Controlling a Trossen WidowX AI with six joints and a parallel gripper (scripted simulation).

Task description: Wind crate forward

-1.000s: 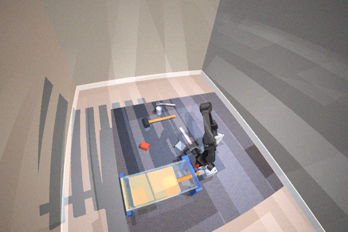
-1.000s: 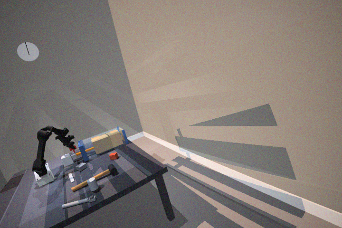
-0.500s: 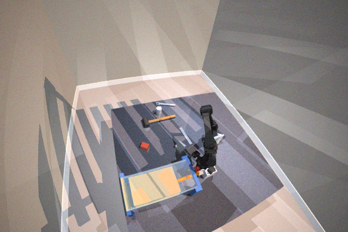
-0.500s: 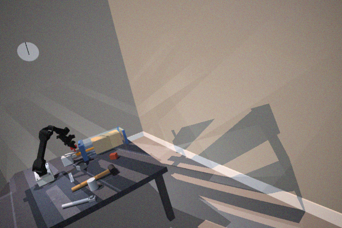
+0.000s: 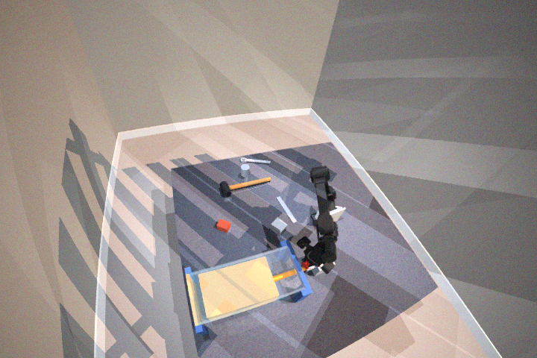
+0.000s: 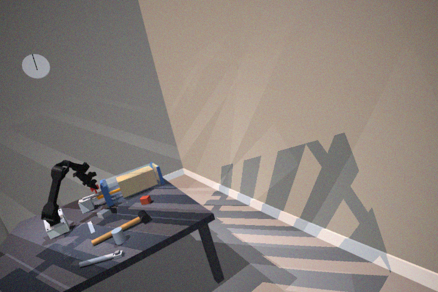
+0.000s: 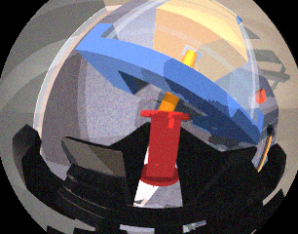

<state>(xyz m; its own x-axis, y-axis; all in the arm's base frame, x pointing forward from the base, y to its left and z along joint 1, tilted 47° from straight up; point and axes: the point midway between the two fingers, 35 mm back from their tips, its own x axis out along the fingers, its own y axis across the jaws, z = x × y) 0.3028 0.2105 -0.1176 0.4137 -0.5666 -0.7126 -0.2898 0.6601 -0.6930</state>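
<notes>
Here, line by line:
Gripper (image 7: 164, 185): its fingers are clamped on the red grip of the winch handle (image 7: 163, 146), just outside the blue frame (image 5: 303, 282).
Winch (image 6: 87, 204): pale block on the surface (image 5: 362, 261), mostly hidden under the arm in the top view.
Strap (image 5: 284, 275): orange, running from the crate toward the winch.
Crate (image 5: 235, 286): tan, sitting flat inside the clear-panelled cubby (image 5: 286, 263), its front apart from the blue frame at the mouth.
Other tools: hammer (image 5: 245, 186), spanner (image 5: 254, 160), grey cylinder (image 5: 245, 170) and red block (image 5: 223, 225) lie well apart from the arm.
</notes>
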